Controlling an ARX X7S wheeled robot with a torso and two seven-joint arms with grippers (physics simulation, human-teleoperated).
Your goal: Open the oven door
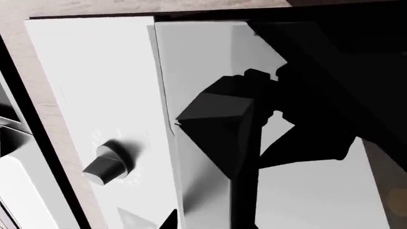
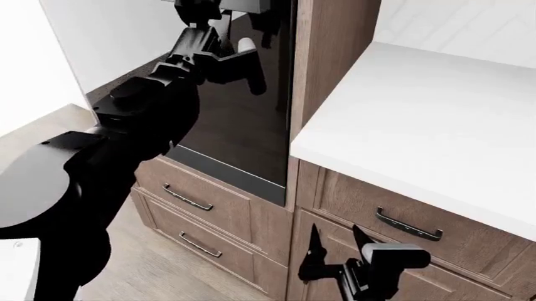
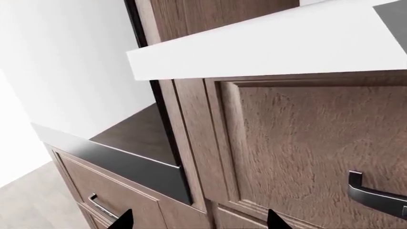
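The oven door [image 2: 235,125] is a white panel set in the wood cabinet, and it looks flush with the cabinet front. My left gripper [image 2: 240,59] is up at the door's top edge. In the left wrist view its fingers [image 1: 245,200] sit either side of the grey bar handle [image 1: 197,57], closed on it. Beside the handle is a white control panel with a round knob [image 1: 111,162]. My right gripper [image 2: 333,241] hangs open low in front of the drawers, holding nothing. From that wrist the dark recess below the door [image 3: 137,136] is visible.
Below the door are brown drawers with bar pulls [image 2: 188,197] [image 2: 201,244]. To its right rises a wood column [image 2: 335,50]. A white countertop [image 2: 418,119] juts out over another drawer pull [image 2: 408,226]. Wood floor [image 2: 159,276] lies at the lower left.
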